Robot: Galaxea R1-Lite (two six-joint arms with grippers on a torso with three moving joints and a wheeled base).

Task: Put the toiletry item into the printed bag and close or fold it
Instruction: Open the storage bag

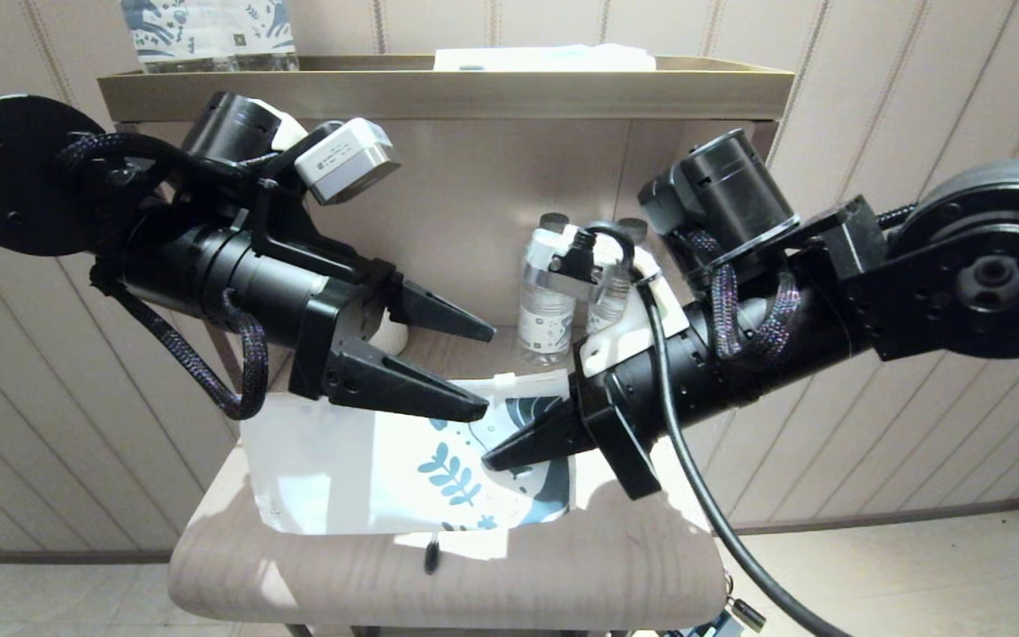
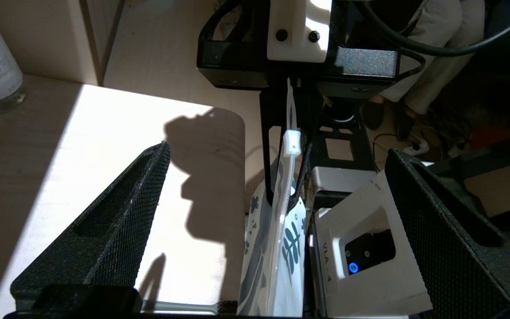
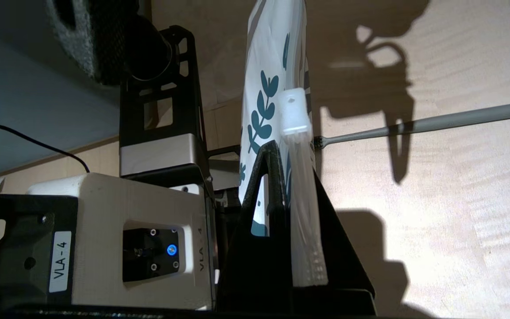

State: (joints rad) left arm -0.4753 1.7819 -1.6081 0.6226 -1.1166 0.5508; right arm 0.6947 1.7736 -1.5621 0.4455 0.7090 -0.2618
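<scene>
Left end effector [image 1: 474, 372] hovers wide open by the bag's [image 1: 359, 478] zip slider, holding nothing; its lower finger crosses the bag's top edge in head view. Bag hangs upright above the worktop [image 1: 563, 575], zip edge up, slider [image 2: 291, 144] near the right end effector [image 1: 501, 457], which is clamped on the printed end. Toothbrush [image 3: 423, 124] lies flat on the worktop beneath the bag, outside it; dark bristle head [image 1: 431, 557] peeks out below the bag's lower edge. Two bottles [image 1: 549, 301] stand behind, near the right arm. Shelf [image 1: 439, 88] above.
</scene>
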